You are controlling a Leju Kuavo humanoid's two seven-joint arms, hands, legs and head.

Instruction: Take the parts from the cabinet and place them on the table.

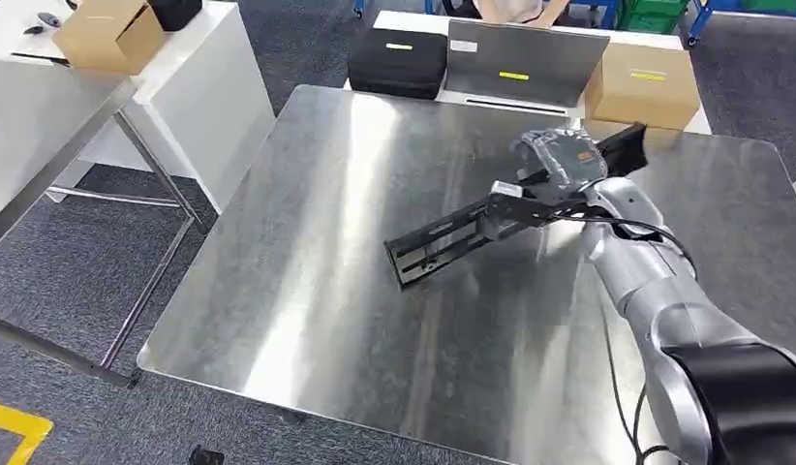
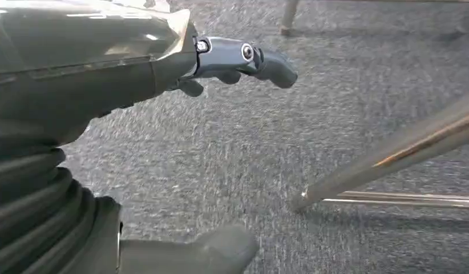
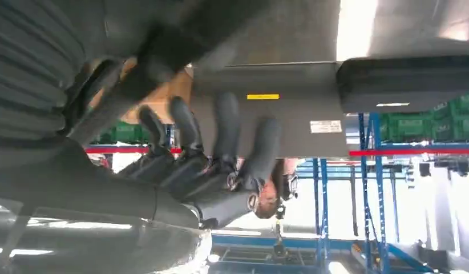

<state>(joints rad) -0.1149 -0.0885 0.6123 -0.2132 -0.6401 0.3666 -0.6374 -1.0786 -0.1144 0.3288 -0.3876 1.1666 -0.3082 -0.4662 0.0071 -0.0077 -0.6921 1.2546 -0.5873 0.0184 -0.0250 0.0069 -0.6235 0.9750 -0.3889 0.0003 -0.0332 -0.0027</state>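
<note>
My right hand grips a long black bracket-like part and holds it over the middle of the shiny steel table. The part slants from the hand down toward the table's left half, and a short end sticks out behind the hand. The right wrist view shows my right hand's fingers stretched out beside the blurred dark part. My left hand hangs beside the table over grey carpet, its fingers and thumb apart with nothing in them.
Behind the steel table a white table carries a black case, a grey panel and a cardboard box. Another cardboard box sits on a table at the far left. Metal table legs stand near my left hand.
</note>
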